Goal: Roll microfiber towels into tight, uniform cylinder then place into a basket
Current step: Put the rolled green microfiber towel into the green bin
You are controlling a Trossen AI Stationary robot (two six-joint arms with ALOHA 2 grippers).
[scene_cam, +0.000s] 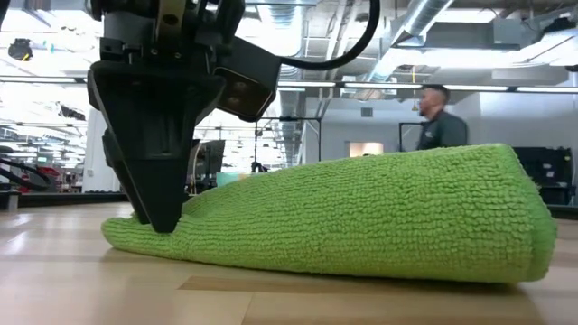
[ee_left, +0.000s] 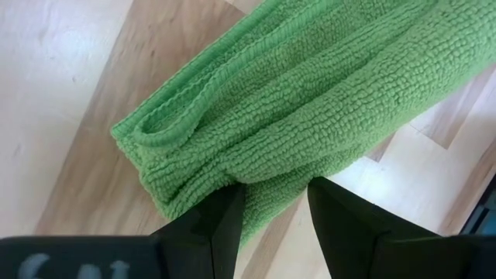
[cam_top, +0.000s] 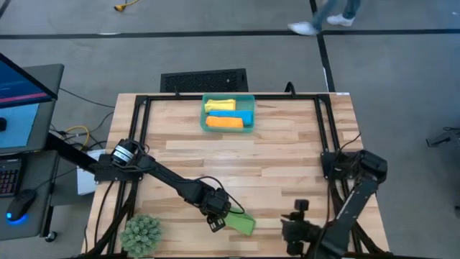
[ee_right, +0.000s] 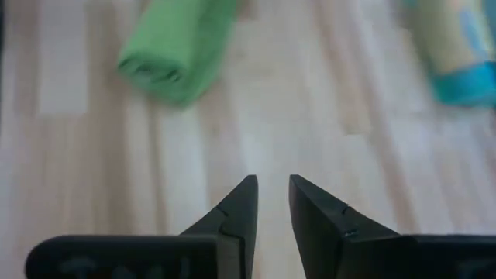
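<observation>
The left gripper (ee_left: 275, 213) is down at the table's (cam_top: 287, 158) near edge, its fingers closed on one end of the rolled green towel (cam_top: 241, 223) – the roll lies flat on the wood. The right gripper (ee_right: 271, 205) hangs just beside it over bare wood, its fingers a narrow gap apart, holding nothing. The yellow, blue and orange towels sit rolled in the basket (cam_top: 248, 98) at the far edge

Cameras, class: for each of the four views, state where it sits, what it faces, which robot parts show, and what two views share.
High: overhead, facing down; both arms, basket.
Low: tabletop level, facing the green towel; left gripper on its end.
Left wrist: behind its own fingers at the towel's end.
Right wrist: facing bare table; right gripper slightly apart, empty.
Shared: the green towel shows in all four.
</observation>
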